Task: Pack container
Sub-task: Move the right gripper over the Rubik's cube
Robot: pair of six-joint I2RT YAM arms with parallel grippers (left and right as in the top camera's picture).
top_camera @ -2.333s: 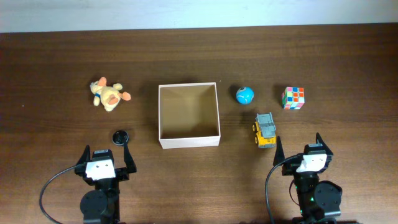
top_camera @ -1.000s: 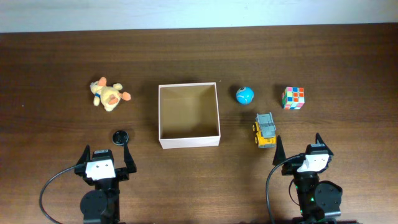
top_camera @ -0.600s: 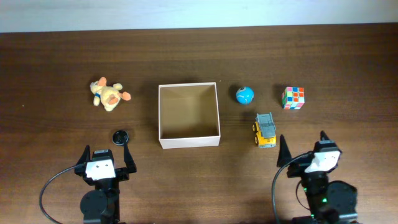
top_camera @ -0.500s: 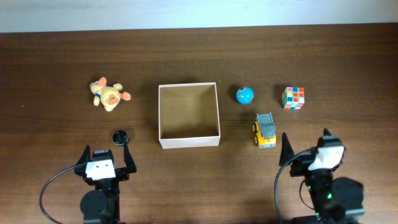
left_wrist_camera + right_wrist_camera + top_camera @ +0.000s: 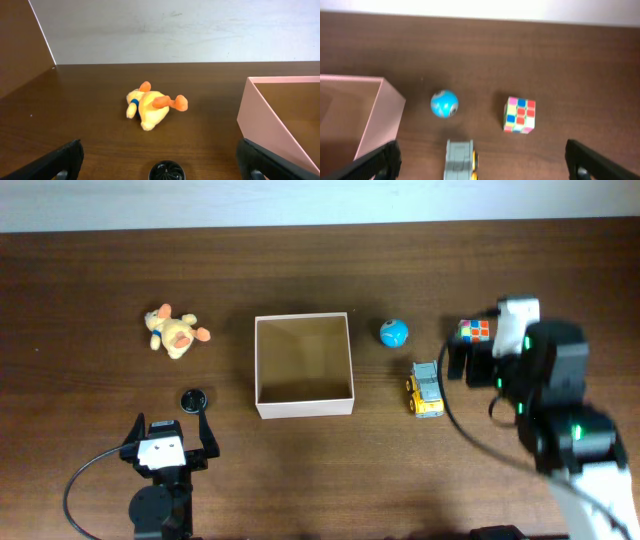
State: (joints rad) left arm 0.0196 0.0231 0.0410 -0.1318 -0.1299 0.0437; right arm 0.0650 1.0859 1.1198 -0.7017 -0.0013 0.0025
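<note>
1. Container [image 5: 304, 408]: a square, shallow cardboard box with white outer walls and a tan-brown inside, its open top facing up. The walls stand straight and the rim is even.
2. Position: it sits flat near the middle of the table [image 5: 320, 270]. A plush duck [image 5: 175, 332] lies well apart to its left. A blue ball [image 5: 394, 333] and a toy truck [image 5: 426, 388] lie near its right wall (none touches it).
3. My left pincer [image 5: 170, 425] hangs above the table at the near edge with its jaws spread wide, holding nothing. A black disc [image 5: 194, 398] lies just ahead of it.
4. My right pincer [image 5: 482, 155] hangs above the table to the right of the truck, jaws spread wide, nothing between them. A colour cube [image 5: 472, 330] lies just ahead of it.
5. From the left wrist view, the container's far left corner shows at the right edge, its wall tinted pinkish.
</note>
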